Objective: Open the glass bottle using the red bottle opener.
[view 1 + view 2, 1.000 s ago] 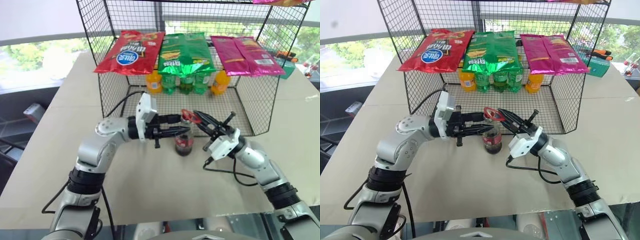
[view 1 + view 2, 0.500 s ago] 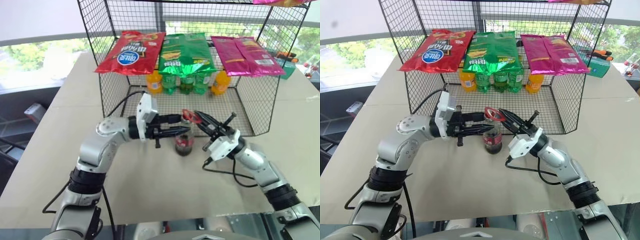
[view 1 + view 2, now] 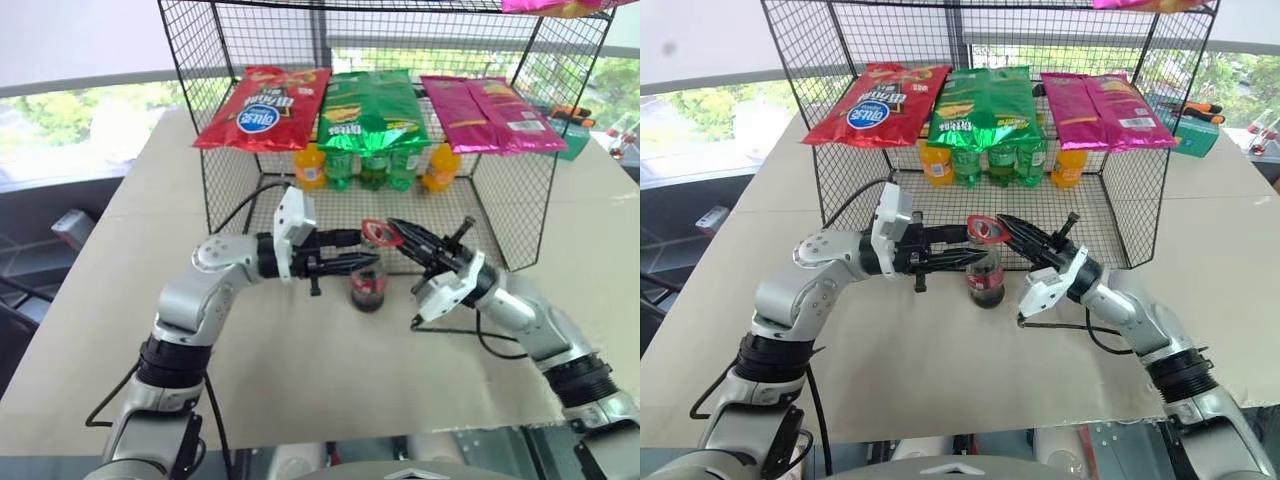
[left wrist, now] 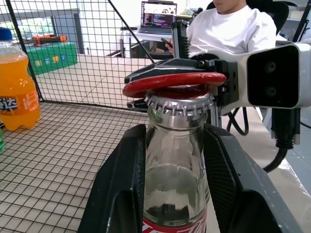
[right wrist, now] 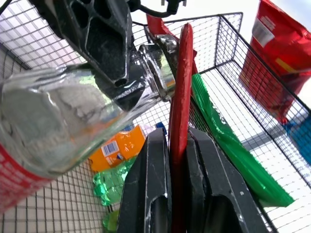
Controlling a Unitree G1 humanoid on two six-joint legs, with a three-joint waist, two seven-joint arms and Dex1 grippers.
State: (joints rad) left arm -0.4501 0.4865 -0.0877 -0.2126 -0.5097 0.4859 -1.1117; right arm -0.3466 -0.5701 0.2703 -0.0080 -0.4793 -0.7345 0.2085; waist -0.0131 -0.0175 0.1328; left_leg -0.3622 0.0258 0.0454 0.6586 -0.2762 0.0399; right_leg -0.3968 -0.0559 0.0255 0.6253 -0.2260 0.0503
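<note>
The glass bottle (image 3: 368, 285) stands at table centre. From nine o'clock, the left gripper (image 3: 362, 252) clamps its neck. From three o'clock, the right gripper (image 3: 402, 237) pinches the red bottle opener (image 3: 380, 234), ring over the cap.

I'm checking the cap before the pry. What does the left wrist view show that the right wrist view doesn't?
Left wrist view: the crimped cap under the opener's ring, a seated person and a laptop. Right wrist view: the right gripper shut on the opener's handle, plus a red snack bag. Both: the glass bottle, the red bottle opener and the left gripper gripping the neck.
</note>
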